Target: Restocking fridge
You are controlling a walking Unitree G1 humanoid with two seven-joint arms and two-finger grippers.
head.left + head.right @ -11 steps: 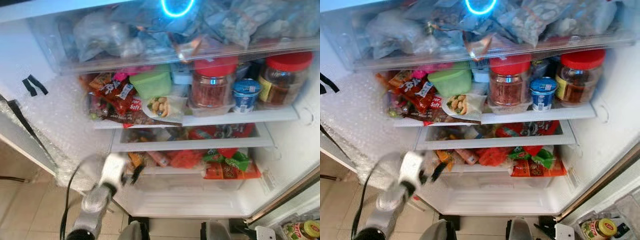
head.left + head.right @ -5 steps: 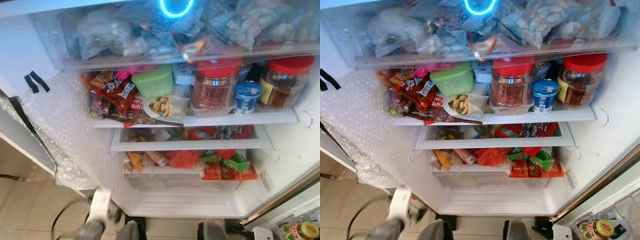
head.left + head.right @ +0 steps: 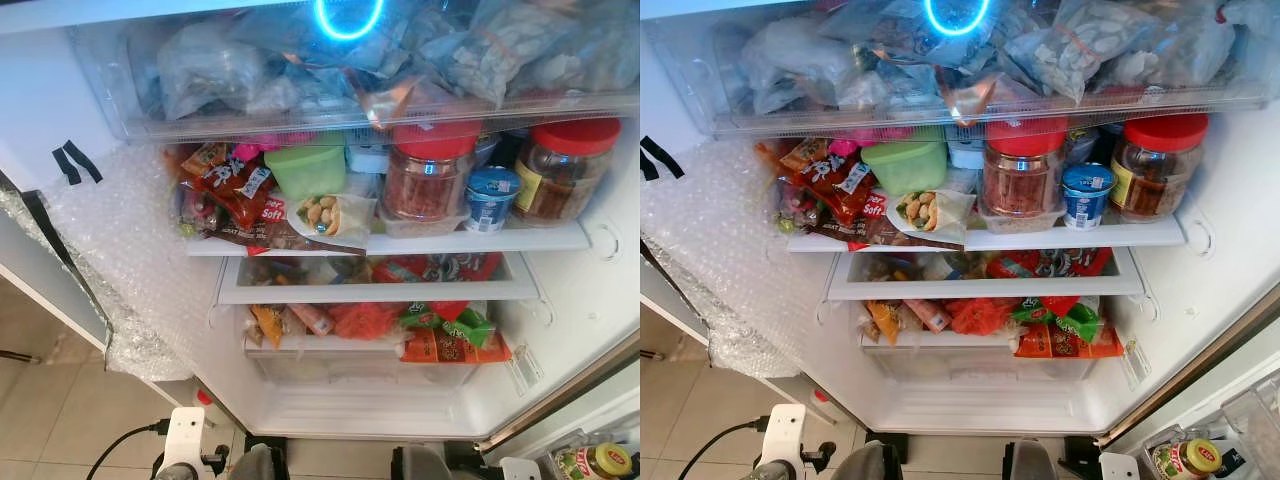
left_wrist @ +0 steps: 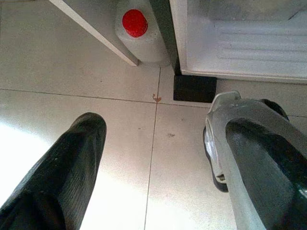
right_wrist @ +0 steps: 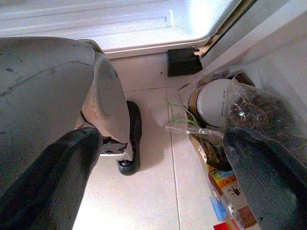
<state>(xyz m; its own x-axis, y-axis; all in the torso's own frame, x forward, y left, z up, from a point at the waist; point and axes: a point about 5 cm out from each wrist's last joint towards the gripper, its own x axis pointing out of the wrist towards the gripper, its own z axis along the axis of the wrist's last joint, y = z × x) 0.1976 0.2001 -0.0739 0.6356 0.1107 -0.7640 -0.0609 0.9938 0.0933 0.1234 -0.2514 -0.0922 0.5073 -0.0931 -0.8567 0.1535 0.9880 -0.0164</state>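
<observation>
The left end effector [image 4: 153, 163] has dropped from the fridge [image 3: 560, 330] shelves to hang low at the near left, fingers wide over bare floor [image 4: 120, 120], holding nothing; that placement looks finished. The right end effector [image 5: 158, 172], also wide and empty, hangs near groceries [image 5: 216, 108] at the right.

Packed shelves [image 3: 470, 238], bare fridge floor [image 3: 360, 405]

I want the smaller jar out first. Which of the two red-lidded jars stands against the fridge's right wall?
The brown-filled jar, beside the blue yoghurt cup. The other jar stands mid-shelf, holding reddish contents, next to the green tub.
</observation>
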